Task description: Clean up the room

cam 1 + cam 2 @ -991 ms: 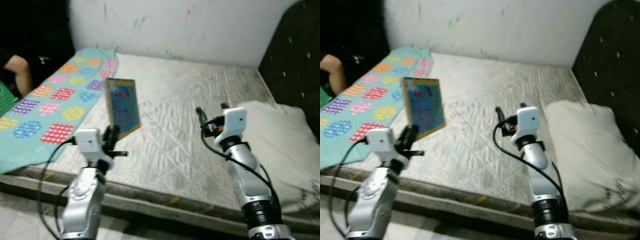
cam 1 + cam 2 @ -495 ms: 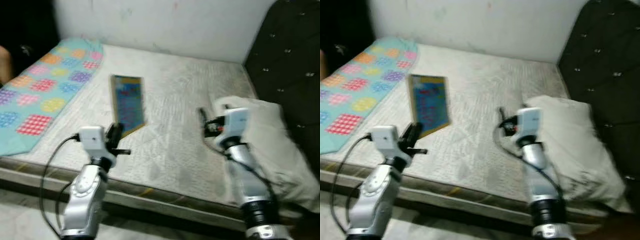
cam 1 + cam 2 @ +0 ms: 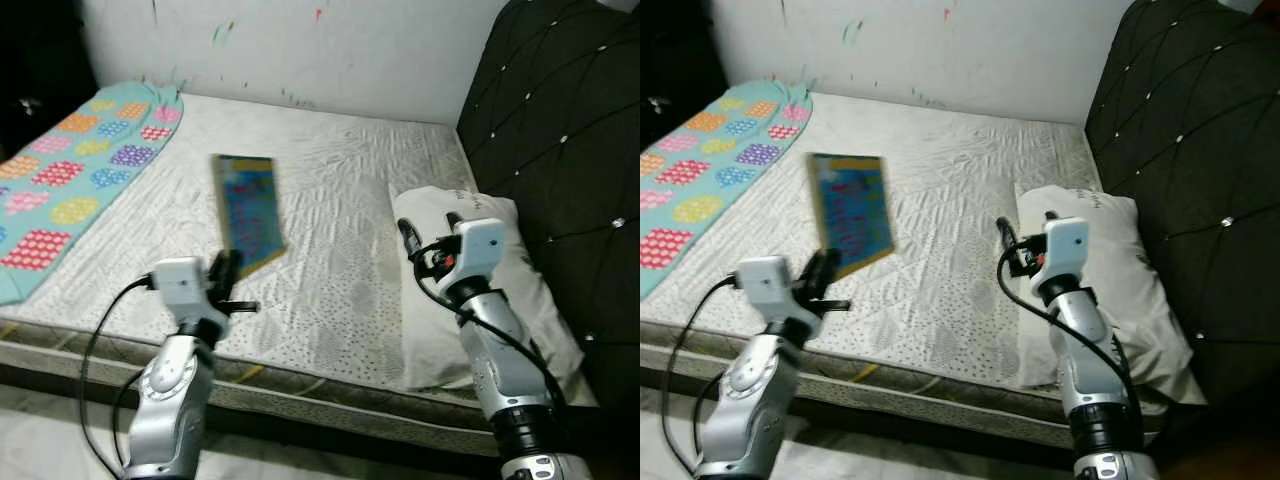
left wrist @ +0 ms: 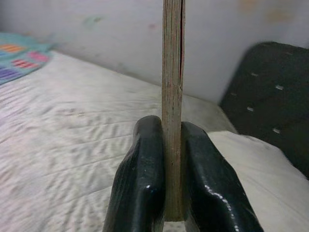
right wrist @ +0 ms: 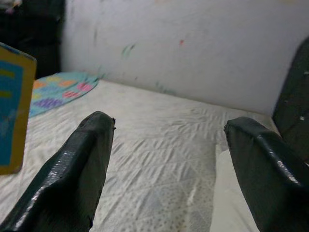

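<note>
Left hand clamps the book's edge above bare mattress; right hand spread beside pillow.

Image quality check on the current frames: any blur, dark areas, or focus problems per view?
Left eye view: book cover smeared by motion blur, top-left corner black. Right eye view: same smear on the book, mattress evenly lit. Left wrist view: left tool shut on the book edge, glossy highlights on its fingers, background soft. Right wrist view: right tool open, fingers and wall soft.

One book, one pillow, one patterned blanket and one mattress, with two grippers raised over them
</note>
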You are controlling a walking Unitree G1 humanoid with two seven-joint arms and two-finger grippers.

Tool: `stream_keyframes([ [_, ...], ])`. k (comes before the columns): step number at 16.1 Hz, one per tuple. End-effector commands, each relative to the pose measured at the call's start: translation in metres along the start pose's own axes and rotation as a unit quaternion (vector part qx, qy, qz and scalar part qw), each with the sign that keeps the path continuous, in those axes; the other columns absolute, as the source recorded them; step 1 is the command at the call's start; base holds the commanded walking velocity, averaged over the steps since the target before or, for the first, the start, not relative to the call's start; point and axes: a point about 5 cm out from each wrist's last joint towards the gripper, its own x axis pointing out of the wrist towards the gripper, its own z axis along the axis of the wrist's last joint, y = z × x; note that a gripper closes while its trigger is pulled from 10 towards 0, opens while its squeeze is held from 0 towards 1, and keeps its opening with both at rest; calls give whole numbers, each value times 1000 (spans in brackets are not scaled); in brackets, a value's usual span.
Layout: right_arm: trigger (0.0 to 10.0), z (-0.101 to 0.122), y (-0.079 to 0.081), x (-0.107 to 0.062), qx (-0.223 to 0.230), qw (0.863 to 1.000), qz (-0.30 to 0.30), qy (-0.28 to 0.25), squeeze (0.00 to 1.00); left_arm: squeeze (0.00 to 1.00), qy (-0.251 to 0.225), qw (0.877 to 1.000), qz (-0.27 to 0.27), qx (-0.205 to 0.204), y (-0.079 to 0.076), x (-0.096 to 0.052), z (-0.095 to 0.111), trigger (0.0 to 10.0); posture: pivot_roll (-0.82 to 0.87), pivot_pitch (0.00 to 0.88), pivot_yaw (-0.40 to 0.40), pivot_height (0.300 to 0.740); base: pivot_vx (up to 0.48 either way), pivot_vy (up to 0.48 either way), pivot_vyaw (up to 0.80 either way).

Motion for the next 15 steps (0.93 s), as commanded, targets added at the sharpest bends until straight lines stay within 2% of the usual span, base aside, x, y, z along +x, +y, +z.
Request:
stream_keyframes([
  [1, 10000, 2, 6, 4, 4, 1000, 17, 0, 0, 0, -32, 999, 13, 7, 5, 0, 12, 10000, -43, 0, -118, 740, 0, 0, 0],
  [5, 10000, 6, 23, 17, 2, 997, 72, 1, 0, 0, -49, 997, 64, 6, 17, -5, 14, 10000, -19, 0, -159, 740, 0, 0, 0],
  [8, 10000, 8, 19, 19, 9, 998, 59, -1, 0, 0, -39, 996, 78, 18, 32, -7, 12, 10000, -32, 0, -127, 740, 0, 0, 0],
  [10, 10000, 3, 6, 7, 6, 999, 37, 7, 0, 0, -21, 995, 96, 28, 48, -14, 7, 10000, -45, 0, -114, 740, 0, 0, 0],
  [11, 10000, 0, 0, 2, 0, 1000, 27, 13, 0, 0, -17, 994, 102, 24, 51, -17, 5, 10000, -51, 0, -111, 740, 0, 0, -475],
  [13, 10000, -5, -8, -11, 1, 1000, 14, 26, 0, 0, -11, 995, 99, 23, 49, -20, 2, 10000, -62, 0, -109, 740, 0, 0, -800],
  [15, 10000, -8, -5, -17, -2, 999, 18, 30, 0, 0, -9, 995, 93, 17, 42, -21, 0, 10000, -62, 0, -109, 740, 0, 0, -800],
])
